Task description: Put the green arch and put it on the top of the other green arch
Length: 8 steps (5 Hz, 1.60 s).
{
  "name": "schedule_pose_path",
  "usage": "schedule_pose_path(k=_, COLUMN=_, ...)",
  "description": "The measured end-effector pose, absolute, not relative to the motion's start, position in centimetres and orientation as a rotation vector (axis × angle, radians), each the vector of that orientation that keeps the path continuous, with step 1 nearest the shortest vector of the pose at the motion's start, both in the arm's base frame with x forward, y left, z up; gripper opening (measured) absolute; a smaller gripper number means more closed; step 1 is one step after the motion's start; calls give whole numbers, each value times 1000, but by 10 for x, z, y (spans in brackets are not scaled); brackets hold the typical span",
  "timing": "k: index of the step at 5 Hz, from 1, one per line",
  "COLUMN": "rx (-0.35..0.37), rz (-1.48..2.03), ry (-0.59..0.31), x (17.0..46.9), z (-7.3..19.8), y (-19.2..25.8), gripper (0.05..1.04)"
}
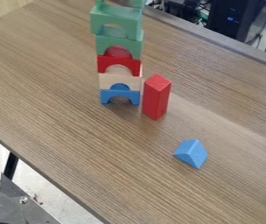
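How far open the fingers are, and whether they have hold of anything, I cannot tell. The worktop [65,96] has a brown surface streaked with fine wood grain. A tall stack of smooth toy arches [134,49] rises from it, cut off by the top edge. At its base is a blue arch [119,93], then a pale wooden arch [106,81] and a flat-topped red arch [119,60]. On these rests a lower green arch [119,40], with an upper green arch [115,16] on it. A further green piece [138,2] stands on that one, partly out of view. Just beside the base, an upright red square-sided block [155,98] ends in a flat top. A small blue triangular wedge [192,153] lies apart, nearer the camera.
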State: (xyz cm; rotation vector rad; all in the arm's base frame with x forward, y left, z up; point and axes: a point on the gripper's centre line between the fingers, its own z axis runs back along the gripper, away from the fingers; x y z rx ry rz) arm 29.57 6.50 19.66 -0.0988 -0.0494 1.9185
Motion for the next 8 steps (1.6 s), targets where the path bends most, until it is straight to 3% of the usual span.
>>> schedule_pose_path(k=2, rx=-104, rz=1922, ry=-62, x=292, z=200, y=63, gripper=580)
schedule_pose_path(k=3, rx=-93, rz=1933, ry=-81, x=292, z=199, y=63, gripper=882)
schedule_pose_path(k=4, rx=-82, rz=1929, ry=-98, x=289, z=196, y=63, gripper=1011)
schedule_pose_path(k=6, rx=-88, rz=1937, ry=-70, x=282, z=201, y=59, gripper=999)
schedule_pose_path(k=8, rx=-192, rz=1935, ry=-112, x=282, z=239, y=54, gripper=999)
